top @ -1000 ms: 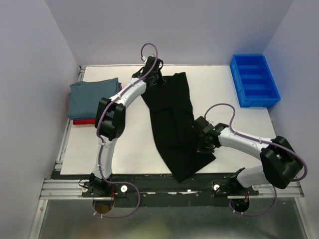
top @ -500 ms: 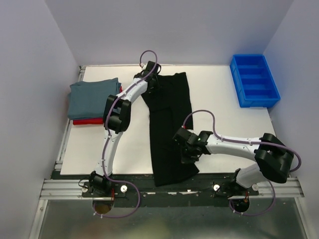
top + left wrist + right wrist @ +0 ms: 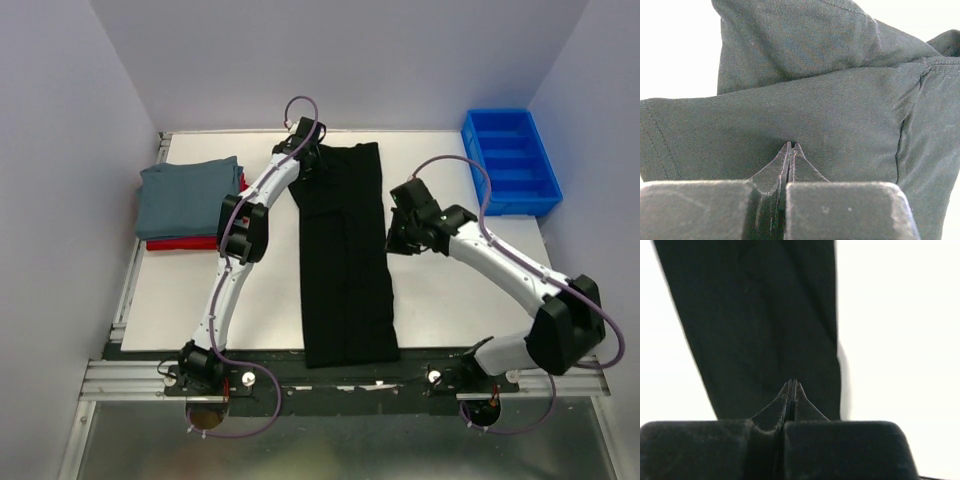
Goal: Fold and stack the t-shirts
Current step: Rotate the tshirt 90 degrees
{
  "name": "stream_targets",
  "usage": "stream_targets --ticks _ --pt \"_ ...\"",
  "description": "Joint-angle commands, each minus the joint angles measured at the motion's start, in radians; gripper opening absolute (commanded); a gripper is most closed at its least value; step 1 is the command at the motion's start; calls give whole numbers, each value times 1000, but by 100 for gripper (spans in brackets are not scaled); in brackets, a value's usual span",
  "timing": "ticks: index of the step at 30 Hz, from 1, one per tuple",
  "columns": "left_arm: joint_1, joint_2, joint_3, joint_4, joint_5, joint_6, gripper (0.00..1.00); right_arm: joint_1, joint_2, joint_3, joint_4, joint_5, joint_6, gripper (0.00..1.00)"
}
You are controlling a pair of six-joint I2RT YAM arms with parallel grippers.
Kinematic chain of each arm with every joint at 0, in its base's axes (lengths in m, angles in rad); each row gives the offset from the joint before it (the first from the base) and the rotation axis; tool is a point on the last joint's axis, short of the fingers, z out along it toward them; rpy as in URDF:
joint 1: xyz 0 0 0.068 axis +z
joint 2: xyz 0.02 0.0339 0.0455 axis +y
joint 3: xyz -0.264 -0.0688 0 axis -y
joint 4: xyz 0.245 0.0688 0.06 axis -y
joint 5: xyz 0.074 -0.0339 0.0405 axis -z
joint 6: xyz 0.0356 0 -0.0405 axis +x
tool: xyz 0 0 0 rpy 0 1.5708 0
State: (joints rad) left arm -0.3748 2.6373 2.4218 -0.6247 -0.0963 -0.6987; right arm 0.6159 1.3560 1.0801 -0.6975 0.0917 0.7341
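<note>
Shows from above a black t-shirt (image 3: pixel 345 260) folded into a long strip down the middle of the white table (image 3: pixel 440 310), left gripper (image 3: pixel 312 170) at its far-left corner, right gripper (image 3: pixel 398 240) just beside its right edge. Reveals only in wrist views both grippers clenched — left tips against a cloth fold, any pinch unclear; right holding nothing. Places a grey-blue t-shirt (image 3: pixel 188 195) stacked on a red t-shirt (image 3: pixel 180 243) at left, blue bin (image 3: pixel 510 160) far right.

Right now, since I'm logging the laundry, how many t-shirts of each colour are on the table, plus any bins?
black t-shirt: 1
grey-blue t-shirt: 1
red t-shirt: 1
blue bin: 1
Total: 4
</note>
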Motion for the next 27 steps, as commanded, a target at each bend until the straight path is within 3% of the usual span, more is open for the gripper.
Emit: stream_targets --ticks 1,10,16,27 --pt "10 79 60 31 21 -18 1 -88 176 108 18 28 -117 1" --pt "19 56 60 184 121 -32 0 -240 589 576 21 -75 -177 1" --pt "33 -164 -200 284 182 -1 4 -268 779 839 -65 -109 -202 1" --pt "36 -499 -633 327 233 30 9 -268 879 888 -66 -124 -205 1"
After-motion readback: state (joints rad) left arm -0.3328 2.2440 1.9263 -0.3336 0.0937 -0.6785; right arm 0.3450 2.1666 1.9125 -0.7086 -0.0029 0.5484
